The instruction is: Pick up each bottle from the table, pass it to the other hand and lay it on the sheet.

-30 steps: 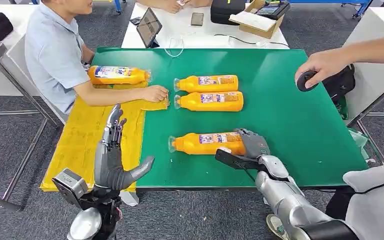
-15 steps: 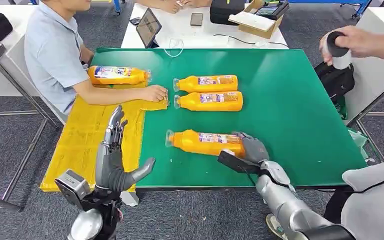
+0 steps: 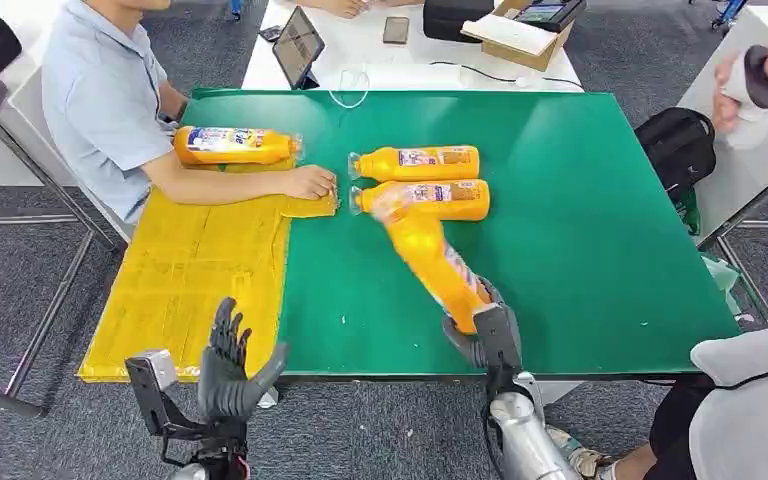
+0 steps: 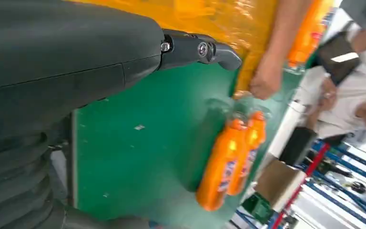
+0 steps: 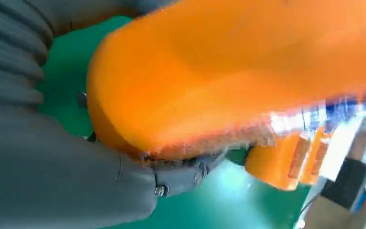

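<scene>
Now lifts clear of the green tabletop in the clenched right hand, the orange plastic bottle, gripped by its base and swung cap-away, while the left hand hangs spread and empty beside the yellow sheet — pickup done, handover next

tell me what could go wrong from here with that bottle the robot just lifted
The right robot hand grips the lifted bottle only at its base, so the long tilted body might slip or swing. Its cap end hangs close over the two bottles lying on the table and could knock them. A person's hand rests on the yellow sheet, near the drop area.
</scene>
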You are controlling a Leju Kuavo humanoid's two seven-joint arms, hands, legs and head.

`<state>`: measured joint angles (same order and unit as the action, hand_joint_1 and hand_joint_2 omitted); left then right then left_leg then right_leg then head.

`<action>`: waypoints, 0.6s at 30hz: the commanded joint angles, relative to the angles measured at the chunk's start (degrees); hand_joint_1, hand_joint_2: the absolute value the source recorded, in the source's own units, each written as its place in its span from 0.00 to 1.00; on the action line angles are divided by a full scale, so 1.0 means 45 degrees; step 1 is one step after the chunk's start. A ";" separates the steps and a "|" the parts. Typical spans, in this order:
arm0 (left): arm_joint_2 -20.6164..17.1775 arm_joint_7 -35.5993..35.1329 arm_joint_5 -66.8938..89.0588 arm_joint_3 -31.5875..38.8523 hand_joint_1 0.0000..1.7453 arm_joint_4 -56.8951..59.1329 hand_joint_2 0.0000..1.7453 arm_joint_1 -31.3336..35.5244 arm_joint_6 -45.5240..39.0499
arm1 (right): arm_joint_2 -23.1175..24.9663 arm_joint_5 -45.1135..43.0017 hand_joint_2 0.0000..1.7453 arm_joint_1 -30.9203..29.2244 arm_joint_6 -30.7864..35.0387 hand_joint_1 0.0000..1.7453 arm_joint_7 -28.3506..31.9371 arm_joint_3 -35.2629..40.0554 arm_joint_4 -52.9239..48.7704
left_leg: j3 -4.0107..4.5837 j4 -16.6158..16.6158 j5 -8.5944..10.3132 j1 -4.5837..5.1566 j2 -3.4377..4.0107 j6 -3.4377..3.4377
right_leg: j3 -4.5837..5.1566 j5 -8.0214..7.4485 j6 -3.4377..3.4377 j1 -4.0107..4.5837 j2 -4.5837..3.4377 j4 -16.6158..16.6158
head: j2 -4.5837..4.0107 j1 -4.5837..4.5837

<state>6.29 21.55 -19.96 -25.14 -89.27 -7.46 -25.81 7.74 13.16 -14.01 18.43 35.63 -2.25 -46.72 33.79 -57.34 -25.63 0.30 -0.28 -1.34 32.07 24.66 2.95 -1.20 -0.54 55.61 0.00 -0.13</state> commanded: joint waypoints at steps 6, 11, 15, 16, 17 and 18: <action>-0.1717 0.0782 0.1843 -0.2758 0.00 0.0876 1.00 0.0405 0.2194 | 0.0367 -0.0237 1.00 0.0620 0.0161 1.00 0.0574 0.2299 -0.2323 | -0.0028 0.0003 -0.0014 -0.0017 0.0021 0.0029 | -0.0021 0.0008 -0.0039 0.0020 -0.0007 -0.0006 | 0.0000 0.0000; -0.1296 0.1006 0.1797 -0.2352 0.00 0.0453 1.00 0.0640 0.2344 | 0.0653 0.0615 1.00 0.0646 0.0668 1.00 0.0167 0.3962 -0.2052 | -0.0004 -0.0004 -0.0009 -0.0018 0.0022 0.0023 | 0.0003 0.0004 -0.0030 0.0020 -0.0009 0.0001 | 0.0000 0.0000; -0.1125 0.1188 0.1726 -0.2265 0.00 0.0285 1.00 0.0762 0.2984 | 0.0751 0.1063 1.00 0.0422 0.0592 1.00 0.0407 0.5409 -0.1026 | -0.0004 0.0001 -0.0004 -0.0016 0.0018 0.0016 | 0.0005 0.0001 -0.0021 0.0016 -0.0007 -0.0004 | 0.0000 -0.0005; -0.1068 0.1232 0.1747 -0.2313 0.00 0.0252 1.00 0.0860 0.3186 | 0.1024 0.1060 1.00 0.0396 0.0624 1.00 0.0460 0.5790 -0.0639 | -0.0015 -0.0001 -0.0011 -0.0027 0.0029 0.0023 | -0.0006 0.0002 -0.0030 0.0026 -0.0014 -0.0007 | 0.0000 0.0000; -0.0879 0.1245 0.1766 -0.2260 0.00 0.0327 1.00 0.0940 0.3279 | 0.1290 0.0934 1.00 0.0340 0.0571 1.00 0.0712 0.6157 -0.0178 | -0.0013 0.0001 -0.0010 -0.0025 0.0032 0.0021 | -0.0006 0.0001 -0.0027 0.0024 -0.0017 -0.0006 | 0.0000 -0.0005; -0.0762 0.1192 0.1792 -0.2275 0.00 0.0460 1.00 0.1051 0.3374 | 0.1456 0.0915 1.00 0.0302 0.0639 1.00 0.0792 0.6453 0.0078 | -0.0029 -0.0002 -0.0019 -0.0036 0.0040 0.0028 | -0.0023 0.0006 -0.0038 0.0036 -0.0021 -0.0007 | 0.0000 0.0000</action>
<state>2.32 26.77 -11.93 -34.12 -88.41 -6.11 -13.27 10.93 17.33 -10.28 20.74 37.11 13.98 -55.84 33.84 -57.32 -25.62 0.26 -0.25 -1.33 32.15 24.66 2.94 -1.18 -0.55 55.63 0.00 -0.13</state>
